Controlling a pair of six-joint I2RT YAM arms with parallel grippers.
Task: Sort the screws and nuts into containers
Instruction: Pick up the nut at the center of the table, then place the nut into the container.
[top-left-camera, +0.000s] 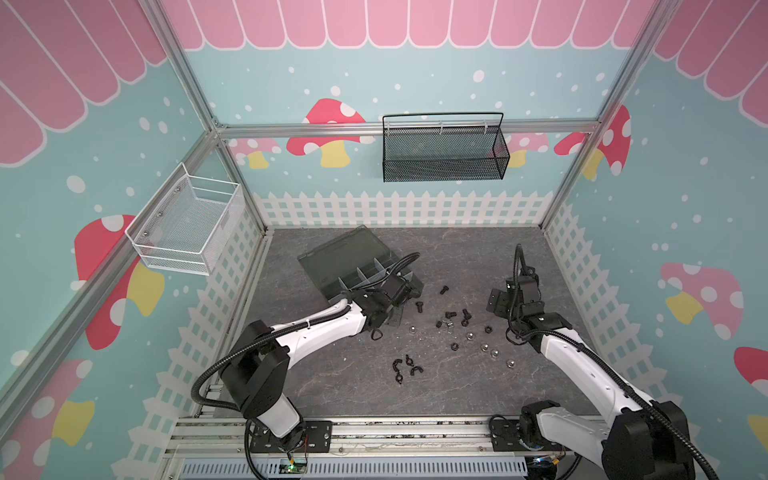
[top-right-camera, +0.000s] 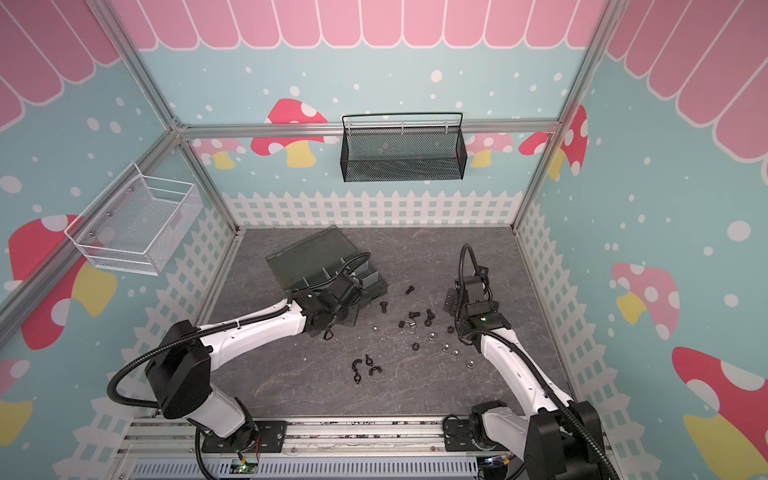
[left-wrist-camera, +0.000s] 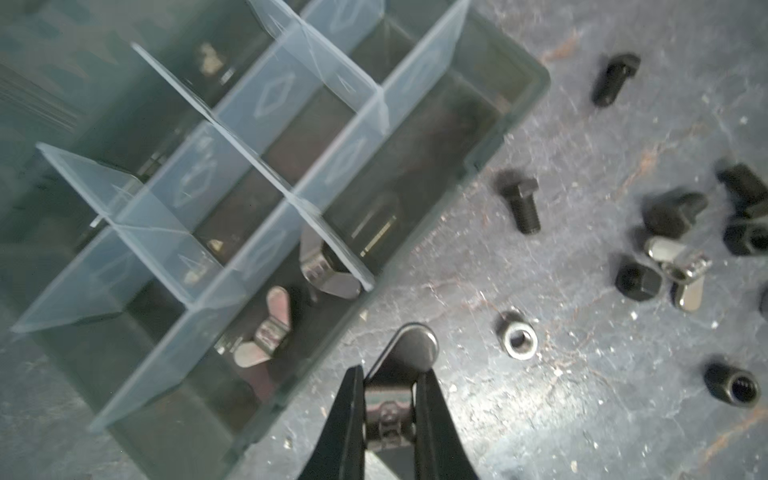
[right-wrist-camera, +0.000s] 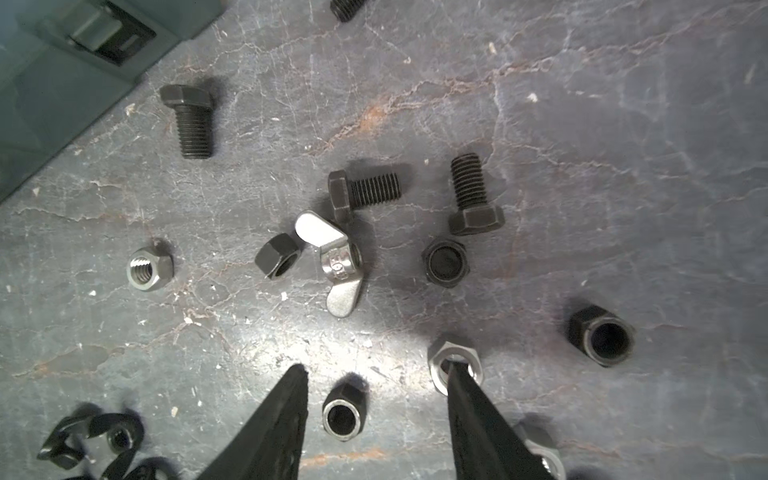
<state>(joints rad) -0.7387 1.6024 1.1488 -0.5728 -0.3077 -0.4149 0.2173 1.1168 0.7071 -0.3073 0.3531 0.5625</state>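
We've got the left fingers (left-wrist-camera: 388, 376) clamped on a silver wing nut (left-wrist-camera: 409, 347) just short of the organizer box (top-left-camera: 332, 266), at its 5 o'clock corner, likely bound for the wing-nut compartment (left-wrist-camera: 266, 332). Left arm stretched low. Right fingers (right-wrist-camera: 376, 370) wide open, empty, over the screws (right-wrist-camera: 189, 120) and nuts (right-wrist-camera: 340, 411) on the counter (top-left-camera: 340, 374).

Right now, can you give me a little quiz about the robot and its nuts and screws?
1. True or false: the left gripper holds a black screw.
2. Which parts lie in the organizer box compartment nearest the left gripper? A) silver winged nuts B) black winged nuts C) black screws
3. Fill in: the right gripper has its jaws ____ above the table.
Key: 1 false, it holds a silver winged nut; 2 A; 3 open.
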